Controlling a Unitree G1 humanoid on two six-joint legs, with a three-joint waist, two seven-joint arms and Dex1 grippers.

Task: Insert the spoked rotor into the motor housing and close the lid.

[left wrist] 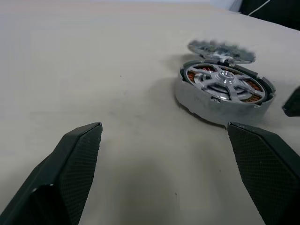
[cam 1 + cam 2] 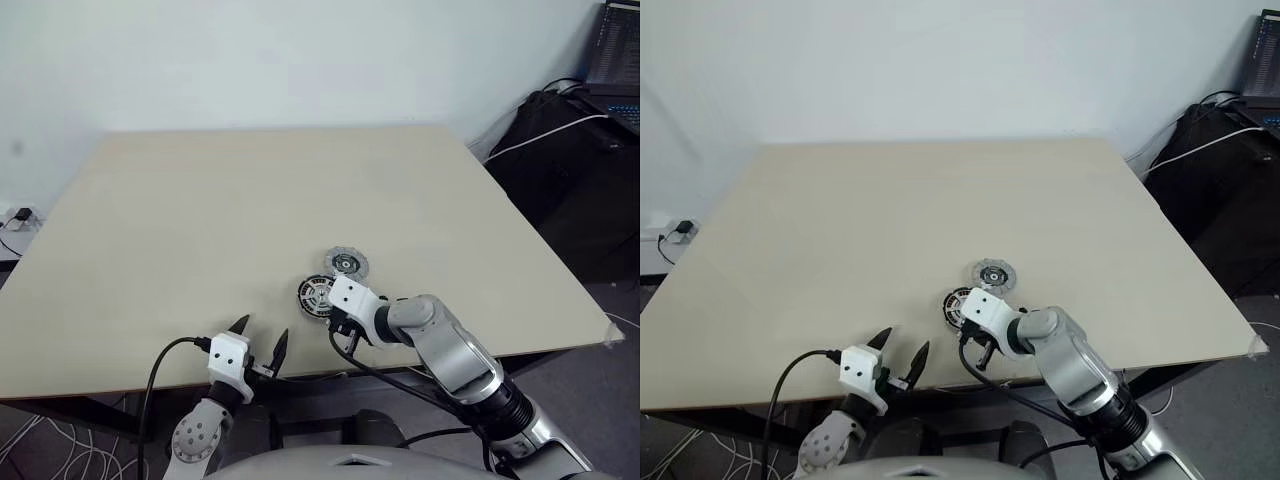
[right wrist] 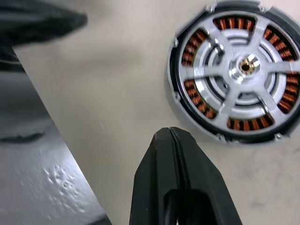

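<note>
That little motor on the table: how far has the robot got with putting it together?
The rotor already sits inside the housing; copper windings show between its spokes. Nothing is in hand: the right gripper is shut and empty beside the housing, and the left gripper hangs open near the table edge. Left to do: the lid lies just behind the housing, not yet on it.

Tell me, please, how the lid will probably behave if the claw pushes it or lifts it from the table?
The lid lies tilted on the table, so a push would probably slide it, not roll it. It looks like thin, rigid metal: likely stiff and fairly light. Its low, shiny rim gives little to grip, so it may slip.
</note>
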